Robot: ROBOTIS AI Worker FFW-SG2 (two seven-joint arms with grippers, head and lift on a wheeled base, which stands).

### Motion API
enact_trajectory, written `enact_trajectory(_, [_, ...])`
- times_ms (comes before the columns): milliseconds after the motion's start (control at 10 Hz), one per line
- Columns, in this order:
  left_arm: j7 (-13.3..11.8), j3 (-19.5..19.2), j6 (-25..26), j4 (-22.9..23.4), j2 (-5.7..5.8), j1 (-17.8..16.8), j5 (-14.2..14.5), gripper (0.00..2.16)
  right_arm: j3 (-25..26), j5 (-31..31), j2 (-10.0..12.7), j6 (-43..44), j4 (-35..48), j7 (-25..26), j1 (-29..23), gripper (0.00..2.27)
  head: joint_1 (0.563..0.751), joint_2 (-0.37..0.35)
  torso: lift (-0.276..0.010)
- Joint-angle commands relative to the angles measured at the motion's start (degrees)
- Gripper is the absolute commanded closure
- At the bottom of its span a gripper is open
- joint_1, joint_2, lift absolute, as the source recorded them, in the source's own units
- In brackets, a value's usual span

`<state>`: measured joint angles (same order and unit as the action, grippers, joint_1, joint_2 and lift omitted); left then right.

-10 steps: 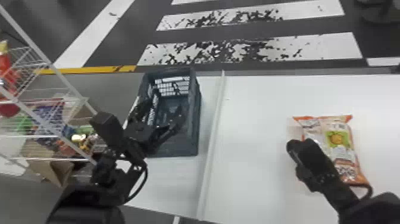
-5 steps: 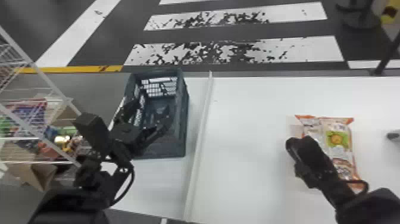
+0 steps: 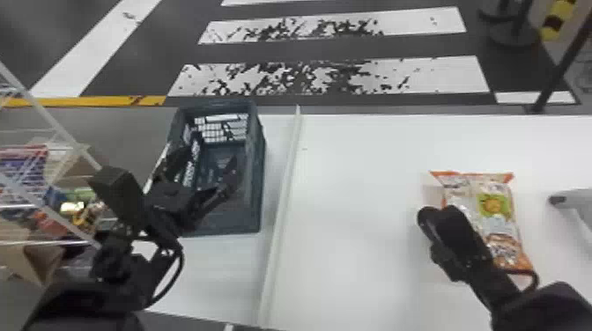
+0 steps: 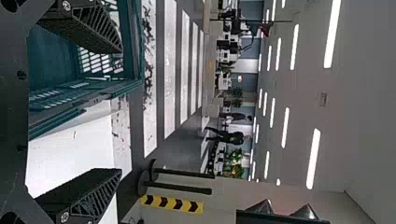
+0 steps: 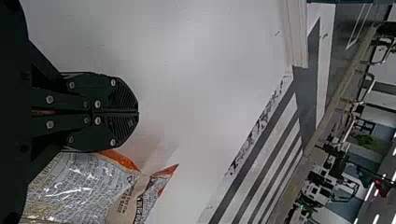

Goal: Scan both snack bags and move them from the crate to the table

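Over the crate [image 3: 229, 220], at the left of the head view, my left gripper [image 3: 205, 165] hangs with its fingers spread. The left wrist view has the left gripper [image 4: 119, 109] open and empty, with the teal crate [image 4: 51, 60] beyond one finger. On the white table [image 3: 352, 198] lies an orange and white snack bag [image 3: 497, 229]. My right gripper [image 3: 425, 215] is at the bag's left edge, partly over it. In the right wrist view the right gripper [image 5: 138, 113] is shut with nothing between its fingers, beside the bag [image 5: 79, 186].
A pale raised strip [image 3: 286, 193] runs between crate and bag. Wire shelving [image 3: 48, 176] with packaged goods stands at the far left. At the right edge of the head view lies a grey handheld device [image 3: 572, 204].
The head view has swung to the right, so crate, shelving and left arm sit farther left in it. The grey device has come into view. Both grippers look unchanged.
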<state>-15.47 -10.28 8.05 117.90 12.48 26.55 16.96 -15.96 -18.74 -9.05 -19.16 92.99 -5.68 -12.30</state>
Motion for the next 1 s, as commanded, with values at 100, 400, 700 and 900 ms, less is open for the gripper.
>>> enact_trajectory(100, [0.0, 0.0, 0.0, -0.1, 0.00, 0.0, 0.0, 0.09, 0.1, 1.8, -0.4, 0.6, 6.9, -1.2, -3.9, 2.21, 0.695, 0.170, -0.088])
enact_trajectory(400, [-0.2, -0.1, 0.0, 0.1, 0.17, 0.0, 0.0, 0.09, 6.2, 9.3, -0.6, 0.4, 19.8, -4.3, -9.3, 0.82, 0.695, 0.197, -0.088])
enact_trajectory(700, [-0.4, -0.2, 0.0, 0.1, 0.17, -0.1, 0.0, 0.09, 17.8, 13.5, -0.5, -2.2, 22.4, -4.3, -9.9, 0.17, 0.695, 0.132, -0.088])
enact_trajectory(900, [-0.4, -0.1, 0.0, -0.2, 0.17, -0.4, 0.0, 0.09, 25.1, 15.1, -0.6, -1.9, 20.1, -5.0, -9.6, 0.15, 0.695, 0.026, -0.088])
